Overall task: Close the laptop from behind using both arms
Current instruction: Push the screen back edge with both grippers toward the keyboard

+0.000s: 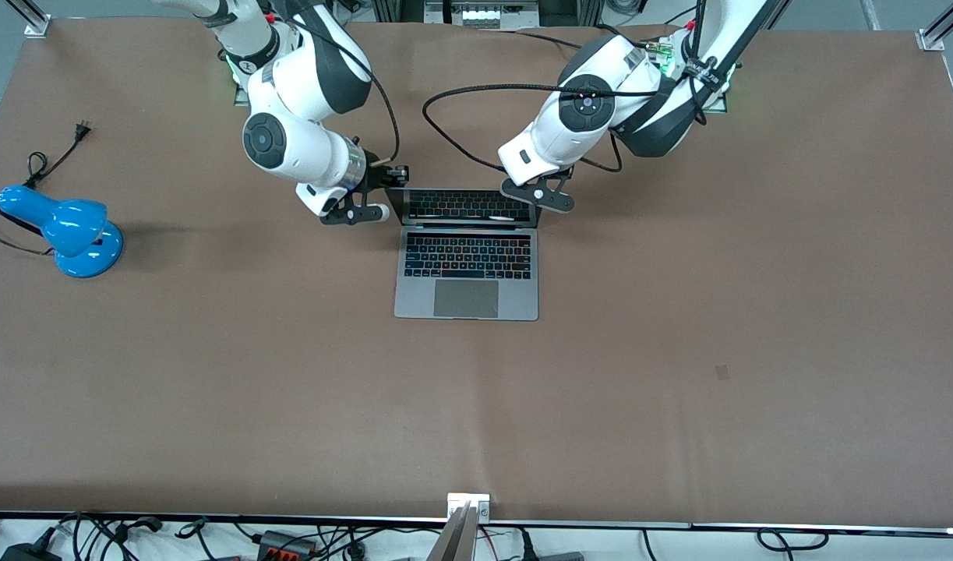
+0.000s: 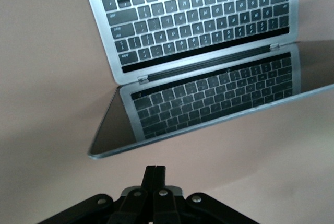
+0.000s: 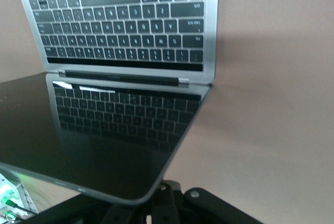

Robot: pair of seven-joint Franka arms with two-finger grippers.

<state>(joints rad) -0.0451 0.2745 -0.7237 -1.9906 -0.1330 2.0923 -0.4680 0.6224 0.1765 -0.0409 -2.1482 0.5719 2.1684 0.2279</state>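
Note:
The space-grey laptop (image 1: pixel 467 274) stands open at the table's middle, with its dark screen leaning back from the black keyboard. My right gripper (image 1: pixel 386 188) is at the top corner of the lid toward the right arm's end. In the right wrist view that corner of the laptop (image 3: pixel 120 31) covers the fingertips, and the fingers (image 3: pixel 168 188) look shut just under it. My left gripper (image 1: pixel 540 198) is at the lid's other top corner. In the left wrist view it (image 2: pixel 155 174) is shut and empty, a short gap from the lid's edge of the laptop (image 2: pixel 198 25).
A blue desk lamp (image 1: pixel 63 230) with a black cord lies near the table's edge at the right arm's end. Black cables (image 1: pixel 445 101) loop over the table between the arms' bases. Brown tabletop (image 1: pixel 679 351) spreads all round the laptop.

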